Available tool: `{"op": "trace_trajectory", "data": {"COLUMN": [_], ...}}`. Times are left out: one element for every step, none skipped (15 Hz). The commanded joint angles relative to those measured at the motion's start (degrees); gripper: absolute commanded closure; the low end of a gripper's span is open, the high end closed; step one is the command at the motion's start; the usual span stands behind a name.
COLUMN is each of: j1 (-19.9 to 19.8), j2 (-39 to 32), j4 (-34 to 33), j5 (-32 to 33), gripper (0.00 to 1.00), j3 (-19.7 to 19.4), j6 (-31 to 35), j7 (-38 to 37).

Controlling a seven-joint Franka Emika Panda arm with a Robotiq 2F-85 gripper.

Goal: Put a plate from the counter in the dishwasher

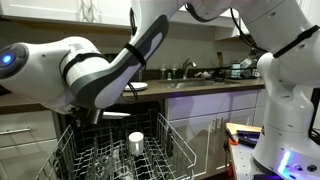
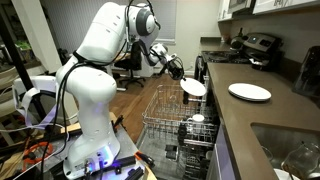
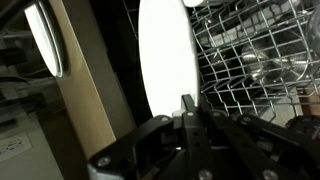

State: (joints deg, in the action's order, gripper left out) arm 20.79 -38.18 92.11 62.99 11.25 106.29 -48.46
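Over the grey wire rack (image 2: pixel 163 108), the claw (image 2: pixel 183 76) pinches a smooth round plate (image 2: pixel 195 87).

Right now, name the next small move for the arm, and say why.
Probably lower the plate slowly toward the dishwasher rack. The end effector is shut on the plate's edge, and in an exterior view the plate appears to hang above the rack wires, so it is not seated yet.

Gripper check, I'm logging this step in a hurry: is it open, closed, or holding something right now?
Gripper: closed, holding the white plate by its edge over the dishwasher rack.
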Motion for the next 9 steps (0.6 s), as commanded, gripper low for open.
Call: {"op": "trace_trajectory", "data": {"j1": [0.90,0.94,1.06,1.21,1.29,1.00,0.61,0.54,0.51], "j2": [0.27,0.12,-0.17,-0.43,-0.57,-0.27,0.38,0.74,1.22], "j4": [0.23,0.23,0.16,0.14,0.14,0.73,1.69,2.48,3.24], "j5": [-0.74,-0.73,-0.72,-0.71,-0.71,-1.19,-2.03,-2.75,-3.67], "gripper": [0.94,0.94,0.94,0.94,0.95,0.95,0.95,0.95,0.95], "j3": [-1.28,-1.38,-1.42,-1.42,-1.42,-1.04,-0.57,-0.39,-0.26], "j6": [0.28,0.31,0.35,0.36,0.36,1.14,1.88,2.39,2.89], "j7": [0.22,0.22,0.21,0.21,0.21,0.31,0.53,0.45,0.43]}}
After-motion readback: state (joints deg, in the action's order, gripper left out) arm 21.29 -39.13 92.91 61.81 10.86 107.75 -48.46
